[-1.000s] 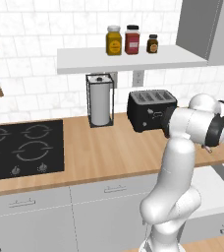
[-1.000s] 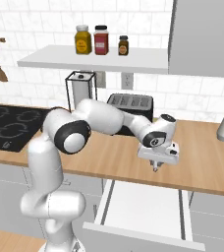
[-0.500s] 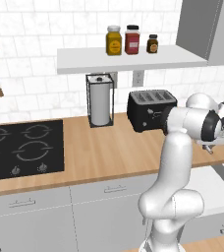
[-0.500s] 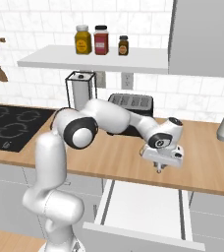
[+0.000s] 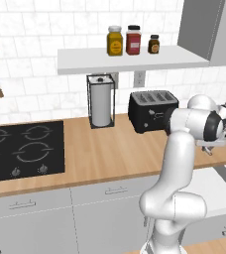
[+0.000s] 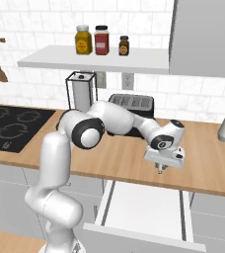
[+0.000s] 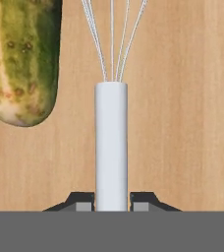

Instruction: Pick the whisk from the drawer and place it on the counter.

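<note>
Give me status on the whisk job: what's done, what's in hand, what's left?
Done: the whisk is out of the open drawer. In hand: the gripper is shut on its handle, and the hand view shows it over the wooden counter beside a pickle. The right base view puts the gripper above the counter edge. Left: lower it, open the fingers and back away.
</note>
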Tool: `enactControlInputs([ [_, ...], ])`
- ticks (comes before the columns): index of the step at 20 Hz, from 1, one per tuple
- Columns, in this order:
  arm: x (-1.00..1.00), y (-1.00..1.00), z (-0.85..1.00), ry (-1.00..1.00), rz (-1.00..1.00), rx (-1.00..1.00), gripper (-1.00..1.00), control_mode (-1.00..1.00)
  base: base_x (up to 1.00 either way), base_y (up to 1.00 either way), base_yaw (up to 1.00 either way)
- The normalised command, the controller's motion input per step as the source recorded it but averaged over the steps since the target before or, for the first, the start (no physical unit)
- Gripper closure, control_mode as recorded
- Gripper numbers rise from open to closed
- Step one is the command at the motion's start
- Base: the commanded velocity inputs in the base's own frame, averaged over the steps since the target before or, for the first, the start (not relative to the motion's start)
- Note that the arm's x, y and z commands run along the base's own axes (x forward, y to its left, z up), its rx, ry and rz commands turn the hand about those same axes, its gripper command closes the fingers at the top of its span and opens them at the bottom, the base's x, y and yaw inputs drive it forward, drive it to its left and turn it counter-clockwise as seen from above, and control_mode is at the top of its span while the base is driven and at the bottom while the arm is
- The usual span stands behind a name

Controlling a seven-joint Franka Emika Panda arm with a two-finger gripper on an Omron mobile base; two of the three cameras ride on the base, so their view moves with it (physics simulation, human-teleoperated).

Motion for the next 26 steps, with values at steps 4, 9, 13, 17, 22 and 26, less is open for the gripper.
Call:
enactControlInputs([
  [4, 0.02, 0.00, -0.01, 0.00, 0.00, 0.00, 1.00, -1.00, 0.00, 0.00, 0.00],
  [9, 0.00, 0.00, 0.00, 0.00, 0.00, 0.00, 1.00, -1.00, 0.00, 0.00, 0.00],
  [13, 0.00, 0.00, 0.00, 0.00, 0.00, 0.00, -1.00, -1.00, 0.00, 0.00, 0.00],
  [17, 0.00, 0.00, 0.00, 0.00, 0.00, 0.00, -1.00, -1.00, 0.00, 0.00, 0.00],
  [22, 0.00, -0.01, -0.01, -0.01, 0.00, 0.00, -1.00, -1.00, 0.00, 0.00, 0.00],
  [26, 0.00, 0.00, 0.00, 0.00, 0.00, 0.00, -1.00, -1.00, 0.00, 0.00, 0.00],
])
